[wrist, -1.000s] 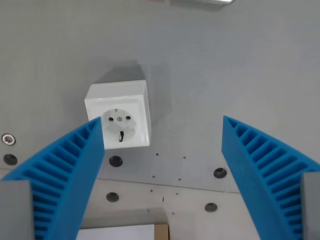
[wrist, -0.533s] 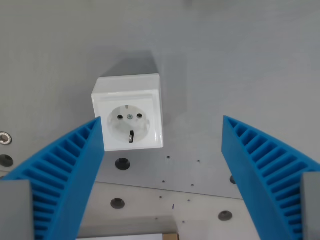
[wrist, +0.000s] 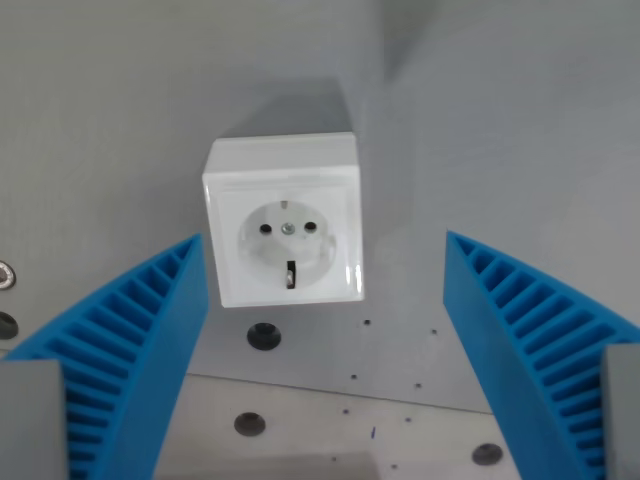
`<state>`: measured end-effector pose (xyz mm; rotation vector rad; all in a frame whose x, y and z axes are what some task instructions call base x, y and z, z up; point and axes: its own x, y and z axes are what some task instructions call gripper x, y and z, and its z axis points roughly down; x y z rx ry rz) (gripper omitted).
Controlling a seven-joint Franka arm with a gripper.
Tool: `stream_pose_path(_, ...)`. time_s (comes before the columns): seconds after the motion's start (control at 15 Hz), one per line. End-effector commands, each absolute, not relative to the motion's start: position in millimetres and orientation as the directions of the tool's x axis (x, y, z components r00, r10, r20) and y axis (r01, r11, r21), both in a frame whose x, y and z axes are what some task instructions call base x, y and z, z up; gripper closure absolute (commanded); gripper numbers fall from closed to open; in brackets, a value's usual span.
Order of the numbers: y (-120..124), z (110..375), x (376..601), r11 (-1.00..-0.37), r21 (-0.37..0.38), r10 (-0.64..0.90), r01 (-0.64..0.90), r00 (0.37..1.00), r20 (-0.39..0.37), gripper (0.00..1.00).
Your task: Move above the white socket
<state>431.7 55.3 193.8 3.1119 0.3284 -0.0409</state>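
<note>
A white square socket (wrist: 285, 225) with a round recessed face and two pin holes sits on the grey board, in the upper middle of the wrist view. My gripper (wrist: 325, 250) hangs above the board and is open, with nothing held. Its two blue ribbed fingers (wrist: 130, 350) rise from the lower corners. The socket lies between them, close beside the tip of the finger on the wrist view's left and well apart from the other.
The grey board (wrist: 520, 130) has dark round mounting holes (wrist: 264, 335) just below the socket and small dots around them. A seam runs across the board below the socket, with a paler panel (wrist: 300, 430) beneath it.
The camera has moved: the socket has grown larger and shifted toward the wrist view's right and centre. The fingers keep the same spread.
</note>
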Motion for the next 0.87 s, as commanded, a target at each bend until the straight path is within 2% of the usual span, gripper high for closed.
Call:
stream_pose_path(0.07,61,181,426,-0.977,0.036,0.213,0.211,0.975,0.070,0.00)
stream_pose_path(0.87,68,162,412,-0.977,0.050,0.211,0.207,0.974,0.081,0.00)
